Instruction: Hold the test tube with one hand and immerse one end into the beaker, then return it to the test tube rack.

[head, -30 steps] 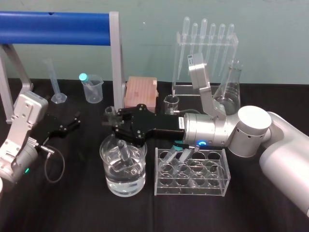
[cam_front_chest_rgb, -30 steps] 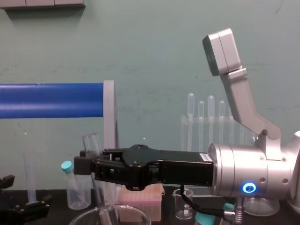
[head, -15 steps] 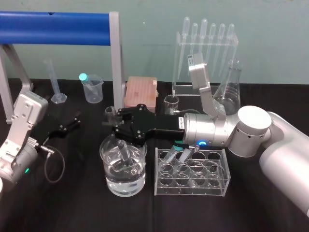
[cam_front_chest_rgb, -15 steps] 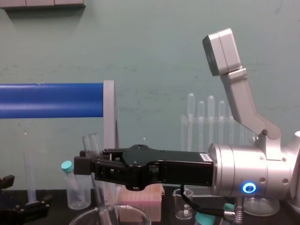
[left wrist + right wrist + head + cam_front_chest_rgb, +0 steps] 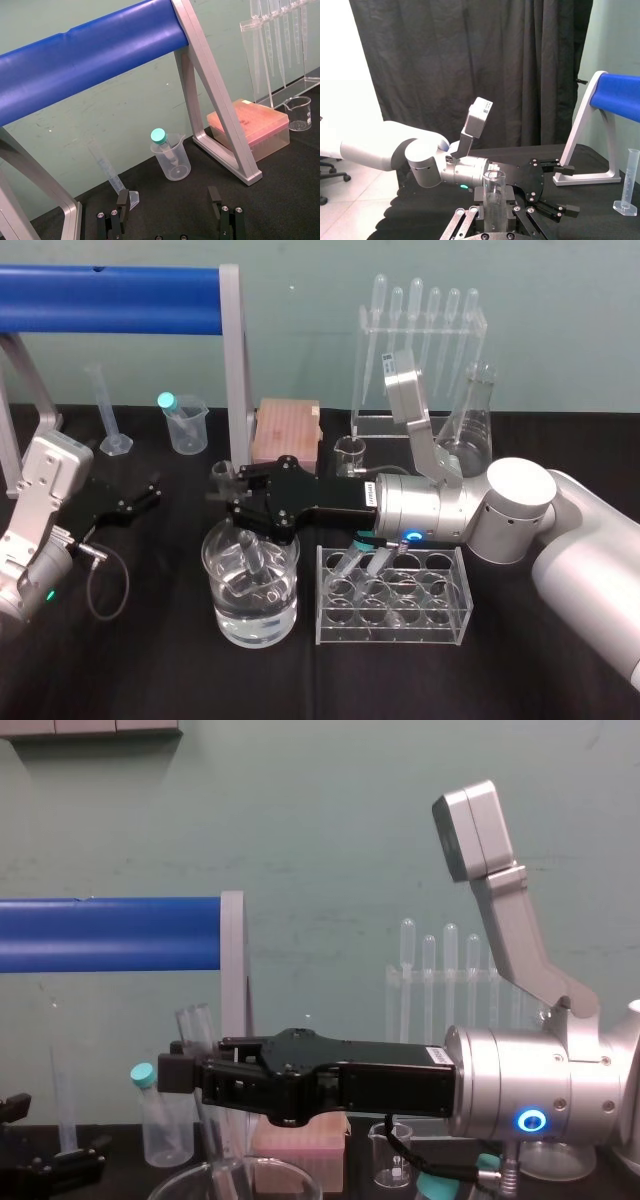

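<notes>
The test tube (image 5: 254,554) leans with its lower end down in the water of the wide beaker (image 5: 285,605), which stands left of the test tube rack (image 5: 440,605). My right gripper (image 5: 232,498), long and black on a silver wrist with a blue ring, reaches in from the right above the beaker and is shut on the tube's upper part. In the chest view the test tube (image 5: 198,1025) slants down past the right gripper (image 5: 190,1078) toward the beaker's rim (image 5: 180,1185). The right wrist view has the test tube (image 5: 493,192) upright between the fingers. My left gripper (image 5: 125,502) rests open at the left.
A blue bar on a grey frame (image 5: 236,360) stands behind the beaker. Behind lie a pink box (image 5: 284,428), a small glass beaker (image 5: 350,452), a pipette stand (image 5: 420,350), a conical flask (image 5: 468,435), a plastic beaker (image 5: 186,425) and a cylinder (image 5: 110,410). Teal-capped tubes sit in the rack.
Neither arm nor the glassware has visibly moved; only the head view's framing has shifted slightly.
</notes>
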Available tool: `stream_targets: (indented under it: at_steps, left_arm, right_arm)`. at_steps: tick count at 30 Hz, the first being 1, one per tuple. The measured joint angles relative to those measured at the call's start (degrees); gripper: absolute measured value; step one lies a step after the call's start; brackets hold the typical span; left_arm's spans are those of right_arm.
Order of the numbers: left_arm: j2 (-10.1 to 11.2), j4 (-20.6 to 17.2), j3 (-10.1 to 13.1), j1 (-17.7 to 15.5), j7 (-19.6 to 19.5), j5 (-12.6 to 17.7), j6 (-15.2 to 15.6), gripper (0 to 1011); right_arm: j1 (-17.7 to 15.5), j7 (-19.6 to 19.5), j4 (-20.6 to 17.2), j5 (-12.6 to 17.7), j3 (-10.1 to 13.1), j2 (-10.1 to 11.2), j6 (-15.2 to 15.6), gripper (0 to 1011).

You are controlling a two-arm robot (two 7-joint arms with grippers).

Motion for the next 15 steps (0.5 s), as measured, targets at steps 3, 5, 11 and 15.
stream_targets:
  at_steps: [3, 5, 11, 15]
  left_arm:
    - [0.0, 0.0, 0.0, 0.0, 0.0, 0.0, 0.0, 1000]
    - [0.0, 0.0, 0.0, 0.0, 0.0, 0.0, 0.0, 1000]
    - [0.0, 0.0, 0.0, 0.0, 0.0, 0.0, 0.0, 1000]
    - [0.0, 0.0, 0.0, 0.0, 0.0, 0.0, 0.0, 1000]
  right_arm:
    - [0.0, 0.0, 0.0, 0.0, 0.0, 0.0, 0.0, 225]
    - [0.0, 0.0, 0.0, 0.0, 0.0, 0.0, 0.0, 225]
    - [0.0, 0.0, 0.0, 0.0, 0.0, 0.0, 0.0, 226]
    - [0.0, 0.0, 0.0, 0.0, 0.0, 0.0, 0.0, 225]
